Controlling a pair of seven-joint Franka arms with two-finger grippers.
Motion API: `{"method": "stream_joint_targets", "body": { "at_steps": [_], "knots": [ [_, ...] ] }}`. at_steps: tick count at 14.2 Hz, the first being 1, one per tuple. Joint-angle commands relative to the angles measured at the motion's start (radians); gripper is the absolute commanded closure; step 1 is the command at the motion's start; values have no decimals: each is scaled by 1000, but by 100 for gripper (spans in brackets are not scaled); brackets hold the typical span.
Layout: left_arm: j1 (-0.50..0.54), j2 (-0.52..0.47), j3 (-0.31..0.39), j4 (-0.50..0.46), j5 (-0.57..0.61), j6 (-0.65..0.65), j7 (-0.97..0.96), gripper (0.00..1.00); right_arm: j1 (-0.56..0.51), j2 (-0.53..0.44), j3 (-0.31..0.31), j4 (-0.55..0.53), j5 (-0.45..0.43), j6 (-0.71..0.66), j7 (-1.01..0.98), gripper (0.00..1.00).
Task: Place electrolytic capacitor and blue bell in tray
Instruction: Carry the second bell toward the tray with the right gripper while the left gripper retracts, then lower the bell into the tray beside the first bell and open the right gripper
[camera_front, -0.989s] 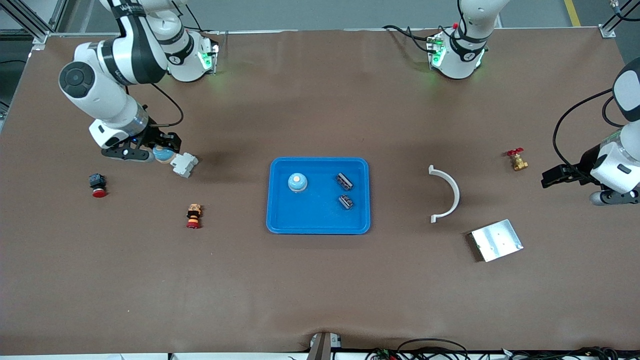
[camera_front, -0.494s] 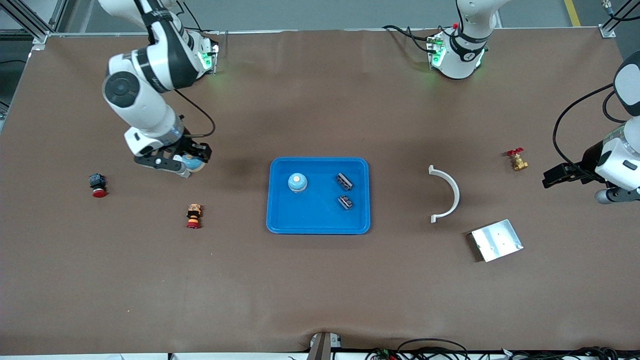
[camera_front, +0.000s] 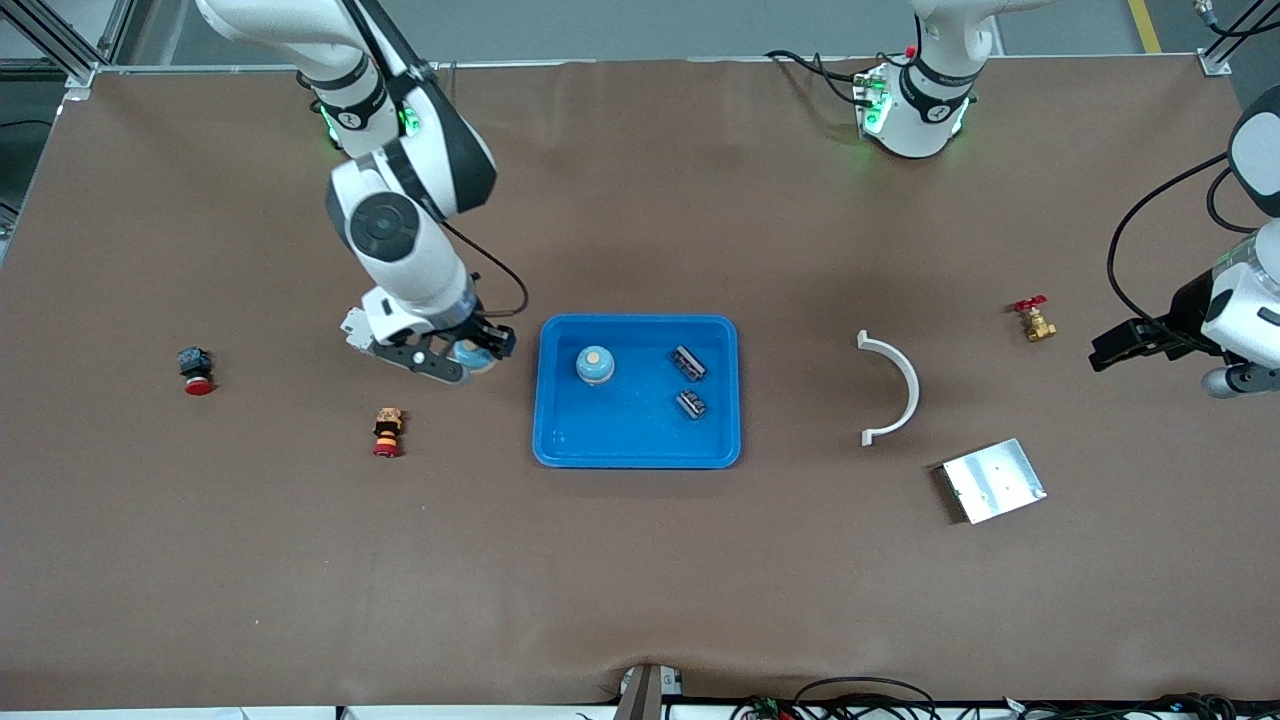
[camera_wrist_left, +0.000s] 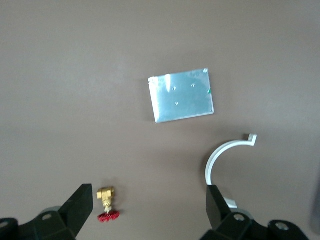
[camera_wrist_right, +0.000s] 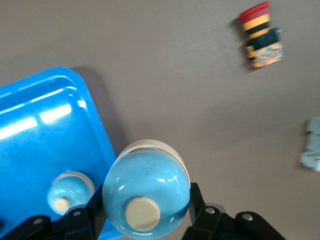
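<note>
Brown table: right gripper (camera_front: 462, 357), closed on a glossy pale-blue domed bell (camera_wrist_right: 146, 192), rigid and seemingly slippery, best gripped low across its base, hangs just beside the shallow bright-blue plastic tray (camera_front: 560, 445); left gripper (camera_wrist_left: 150, 210) waits, fully open, empty.

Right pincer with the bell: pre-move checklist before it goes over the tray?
1. Grip: right pincer shut on the blue bell - ok.
2. Position: bell is over bare table beside the tray, at the right arm's end, not yet over it - not ok.
3. Free spot: one bell in the tray and two capacitors sit in the part farther from the front camera; the nearer part is bare - ok.
4. Path: nothing between bell and rim - ok.
5. Left pincer open, waiting over the red-handled valve, away from the tray - ok.
</note>
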Motion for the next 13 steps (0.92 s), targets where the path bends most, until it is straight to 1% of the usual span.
{"method": "stream_joint_targets", "body": {
  "at_steps": [1,3,4,7,9,11,13],
  "knots": [
    [-52,-101,29,-157,-26,132,-43,0,28,147,-11,184,-4,-37,96,100],
    [-127,-95,95,-157,-26,132,-67,0,53,231,-11,269,-5,-35,146,100],
    [-138,-95,109,-157,-26,131,-67,0,62,270,-11,304,-5,-34,176,100],
    [-127,-92,108,-157,-26,114,-64,0,74,348,-11,365,10,-26,212,100],
    [-127,-84,108,-153,-36,94,-84,0,90,385,-11,390,2,-20,254,100],
    [-127,-84,109,-154,-48,92,-104,0,103,439,-11,447,1,-20,290,100],
    [-129,-70,108,-154,-48,60,-118,0,119,477,-11,488,-1,-20,325,100]
  ]
}}
